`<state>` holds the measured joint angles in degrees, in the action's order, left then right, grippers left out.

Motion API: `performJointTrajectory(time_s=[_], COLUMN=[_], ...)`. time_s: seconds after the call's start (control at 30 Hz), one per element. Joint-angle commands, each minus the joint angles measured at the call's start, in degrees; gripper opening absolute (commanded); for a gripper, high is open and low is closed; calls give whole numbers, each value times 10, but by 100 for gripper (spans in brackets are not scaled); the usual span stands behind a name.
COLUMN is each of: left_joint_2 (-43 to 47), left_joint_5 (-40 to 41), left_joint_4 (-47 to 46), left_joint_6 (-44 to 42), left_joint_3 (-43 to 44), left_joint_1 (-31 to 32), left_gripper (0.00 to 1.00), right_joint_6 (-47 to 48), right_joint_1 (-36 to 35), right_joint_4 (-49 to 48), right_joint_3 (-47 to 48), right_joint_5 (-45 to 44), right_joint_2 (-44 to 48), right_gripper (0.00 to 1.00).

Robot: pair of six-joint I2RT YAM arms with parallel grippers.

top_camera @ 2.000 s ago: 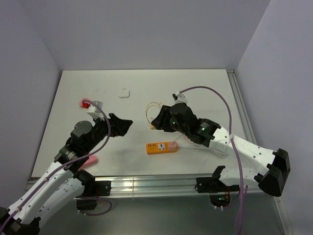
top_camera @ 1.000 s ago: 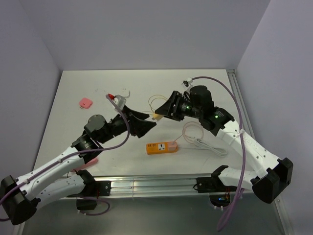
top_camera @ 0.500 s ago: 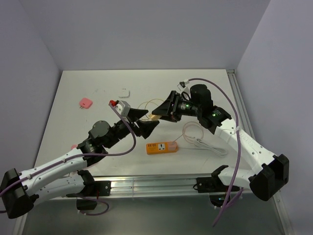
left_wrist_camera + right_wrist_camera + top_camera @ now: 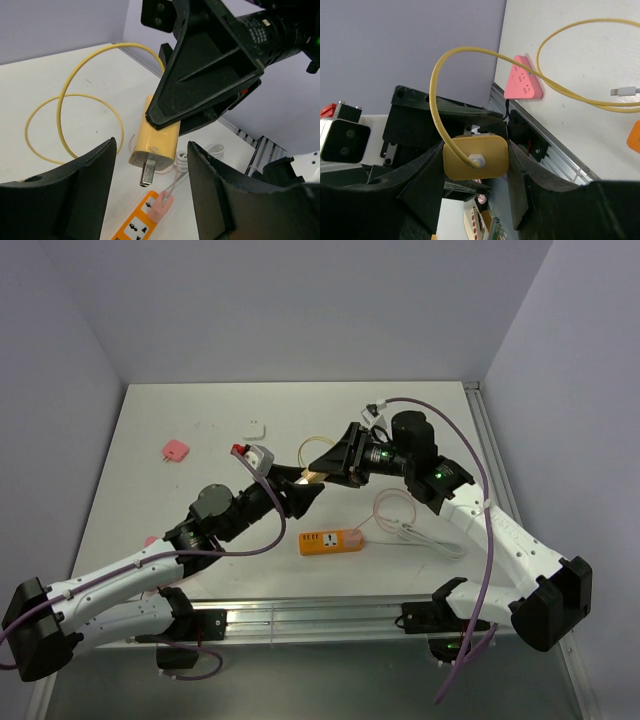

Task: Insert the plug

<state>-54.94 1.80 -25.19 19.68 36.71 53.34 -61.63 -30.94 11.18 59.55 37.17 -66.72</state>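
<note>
Left wrist view had the yellow plastic plug block with its flat metal prongs hanging in the air between your two hands, over the middle of the white desk. Your right hand was clenched on the block's upper half, with the prongs pointing down and free. Your left hand was spread wide on either side of the block and touched nothing.

The orange rectangular power strip lay flat below, towards the middle of the near edge. A pale pink piece sat on one end of it.

The thin yellow cable left the block's back face and curled in loose loops towards the far edge.

The block looked light and rigid, with smooth sides that could slip or twist under a weak pinch. The cable seemed springy, so it would likely tug the block off line.

You would probably do best to hold the block by its broad flat faces, low on the body, clear of the prongs and the cable exit.
</note>
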Motion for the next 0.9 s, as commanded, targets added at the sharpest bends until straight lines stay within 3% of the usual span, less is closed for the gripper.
performJointTrajectory(time_s=[0.0, 0.13, 0.23, 0.27, 0.4, 0.43, 0.5, 0.53, 0.63, 0.73, 0.87], left_joint_2=[-5, -6, -5, -6, -3, 1, 21, 30, 67, 105, 138], left_joint_5=[-13, -13, -13, -23, -24, -27, -51, -63, -139, -187, -228], left_joint_4=[-11, -12, -8, -2, 29, 32, 38, 43, 52, 76, 153], left_joint_6=[9, 13, 14, 13, 18, 19, 29, 37, 76, 104, 110], left_joint_3=[27, 28, 29, 32, 39, 38, 30, 27, 14, 6, 28], left_joint_1=[3, 3, 3, 3, 2, 1, -6, -20, -74, -130, -175], left_gripper=[64, 54, 26, 2, 0, 0, 0, 0, 0, 0, 0], right_joint_6=[-5, -10, -9, -8, 19, 33, 45, 60, 73, 83, 149], right_joint_1=[4, 3, 3, 3, 3, 3, 3, 3, 4, 4, 3], right_joint_4=[-39, -50, -64, -64, -46, -43, -30, -26, -29, -44, -17], right_joint_3=[3, -1, -2, -2, 6, 9, 12, 14, 7, -6, 3], right_joint_5=[22, 32, 48, 48, 43, 43, 41, 41, 55, 81, 120], right_joint_2=[26, 29, 28, 28, 31, 31, 33, 32, 34, 41, 49], right_gripper=[0, 0, 0, 0, 14, 27, 44, 58, 78, 93, 93])
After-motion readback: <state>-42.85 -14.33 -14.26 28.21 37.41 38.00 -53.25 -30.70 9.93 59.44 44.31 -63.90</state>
